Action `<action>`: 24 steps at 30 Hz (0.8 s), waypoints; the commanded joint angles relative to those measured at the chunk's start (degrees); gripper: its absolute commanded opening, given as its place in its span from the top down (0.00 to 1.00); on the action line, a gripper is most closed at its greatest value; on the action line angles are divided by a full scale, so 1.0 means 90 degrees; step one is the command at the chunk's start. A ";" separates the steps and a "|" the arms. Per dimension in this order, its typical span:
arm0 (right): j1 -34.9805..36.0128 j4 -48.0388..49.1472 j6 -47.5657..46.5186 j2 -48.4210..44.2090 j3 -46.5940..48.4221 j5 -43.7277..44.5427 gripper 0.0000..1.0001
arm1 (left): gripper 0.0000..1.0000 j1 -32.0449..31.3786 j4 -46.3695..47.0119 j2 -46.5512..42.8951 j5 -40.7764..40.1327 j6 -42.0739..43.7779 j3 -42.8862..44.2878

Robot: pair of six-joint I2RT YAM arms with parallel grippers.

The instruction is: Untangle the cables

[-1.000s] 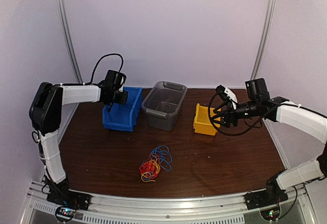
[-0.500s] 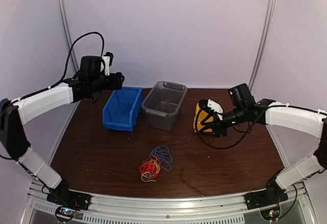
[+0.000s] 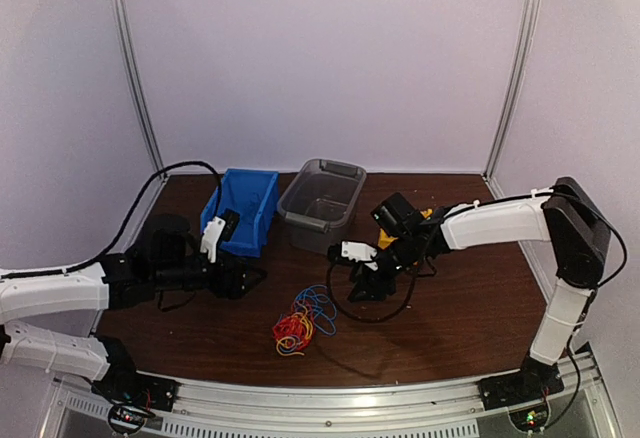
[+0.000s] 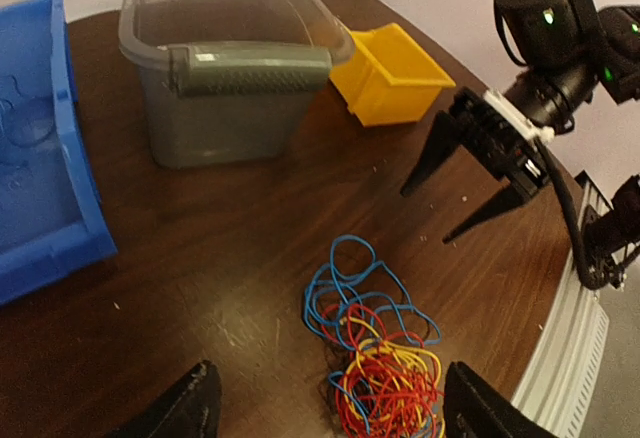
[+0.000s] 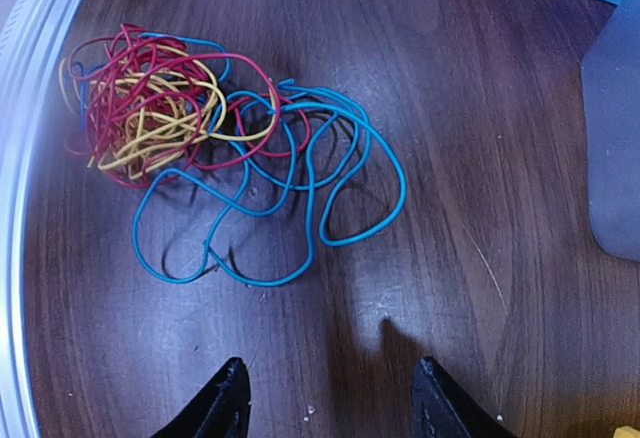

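The dark table bears it all. Above it the left gripper and right gripper hang low, jaws spread wide, holding nothing. The cables lie tangled between them, just ahead of each, untouched.

Overhead view faces the whole table; both wrist views share the cables, close up.

Cables red, yellow, blue. Blue bin. Grey bin translucent. Yellow bin. Counter dark brown, wood grain. Left gripper, right gripper black. Walls pale lilac.
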 commanded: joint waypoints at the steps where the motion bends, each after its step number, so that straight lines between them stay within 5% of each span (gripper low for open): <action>1: 0.0269 0.0042 -0.0362 0.0390 0.0341 0.0066 0.43 | 0.19 -0.0416 0.0829 -0.0250 0.0247 -0.0738 -0.0733; 4: 0.0448 0.0064 -0.0325 0.0660 0.0534 0.0024 0.45 | 0.11 -0.0740 0.1332 0.0266 0.0051 -0.0817 -0.0995; 14: 0.0722 -0.0103 0.0141 0.1522 0.1487 0.0447 0.55 | 0.15 -0.1314 0.3054 0.2131 -0.0156 -0.1343 -0.1120; 22: 0.0659 -0.0059 0.0343 0.1273 0.1326 0.0595 0.99 | 0.21 -0.1324 0.3189 0.3385 -0.0117 -0.1786 -0.0680; 24: 0.0559 -0.0147 0.0372 0.1055 0.1317 0.0493 1.00 | 0.28 -0.1323 0.2937 0.3554 -0.0337 -0.1807 -0.0556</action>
